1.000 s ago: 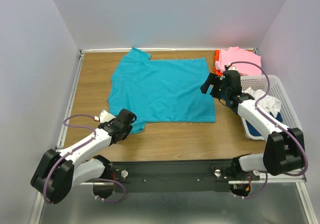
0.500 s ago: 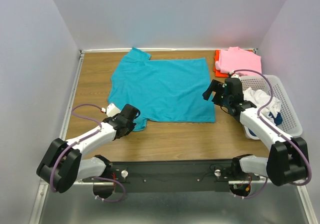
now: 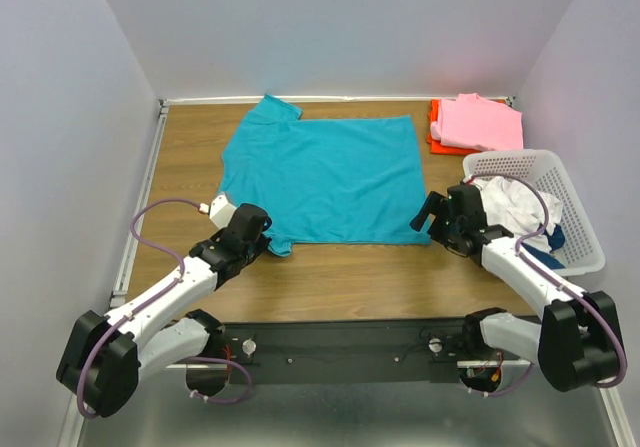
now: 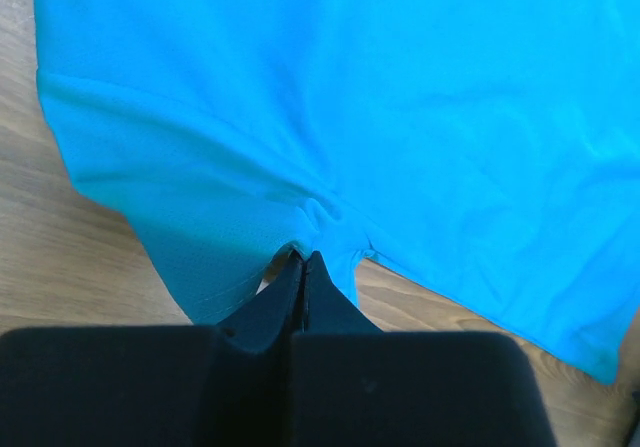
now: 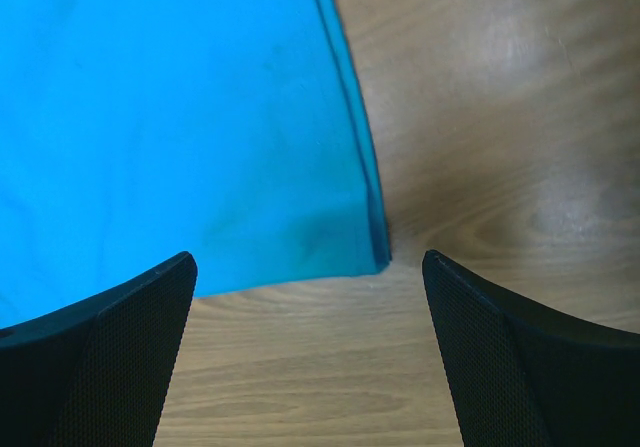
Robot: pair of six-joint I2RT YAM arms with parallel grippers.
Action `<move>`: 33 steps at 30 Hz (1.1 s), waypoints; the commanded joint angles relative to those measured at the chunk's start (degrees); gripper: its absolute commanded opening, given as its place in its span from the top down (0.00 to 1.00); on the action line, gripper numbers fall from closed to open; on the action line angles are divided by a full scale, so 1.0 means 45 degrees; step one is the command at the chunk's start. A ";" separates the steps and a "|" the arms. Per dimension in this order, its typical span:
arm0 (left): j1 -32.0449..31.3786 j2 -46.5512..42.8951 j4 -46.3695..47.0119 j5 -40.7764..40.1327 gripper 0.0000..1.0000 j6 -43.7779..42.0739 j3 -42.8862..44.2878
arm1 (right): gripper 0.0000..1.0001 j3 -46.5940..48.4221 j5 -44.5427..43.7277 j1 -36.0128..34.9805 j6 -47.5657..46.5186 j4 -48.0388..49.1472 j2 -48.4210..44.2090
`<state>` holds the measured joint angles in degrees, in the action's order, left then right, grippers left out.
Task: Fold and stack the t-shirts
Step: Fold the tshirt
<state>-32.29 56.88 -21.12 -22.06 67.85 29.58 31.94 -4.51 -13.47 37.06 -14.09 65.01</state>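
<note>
Sleeve [image 4: 190, 217] of teal t-shirt [image 3: 325, 177] in tight left pincer [image 4: 303, 265], hem corner under wide-spread right pincer [image 5: 308, 259].

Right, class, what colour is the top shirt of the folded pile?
The top shirt is pink, clearest in the top external view.

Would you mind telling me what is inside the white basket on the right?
The basket holds a crumpled white shirt and a dark blue one; anything beneath them is covered.

Pink t-shirt [image 3: 482, 122] hides most of the orange-red t-shirt [image 3: 436, 132] beneath it.
</note>
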 commanded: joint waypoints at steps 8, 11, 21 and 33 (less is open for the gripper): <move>0.0047 -0.0063 0.0436 -0.0448 1.00 -0.1055 0.0808 | 0.12 -0.0340 0.0319 0.0045 0.0925 -0.0444 0.1021; 0.0047 -0.0043 0.0514 -0.0526 1.00 -0.1192 0.0945 | 0.18 -0.0399 0.0202 0.0045 0.0983 -0.0424 0.1216; 0.0067 0.0269 0.0788 -0.0722 1.00 -0.1485 0.1238 | 0.37 -0.0341 0.0359 0.0045 0.1120 -0.0229 0.2056; 0.0320 0.0621 0.1042 -0.0917 1.00 -0.1895 0.1667 | 0.88 0.0205 0.0261 0.0045 0.0652 -0.0073 0.2525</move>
<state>-31.62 58.96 -17.78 -23.66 60.84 35.24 31.66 -3.07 -13.47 41.36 -13.02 75.18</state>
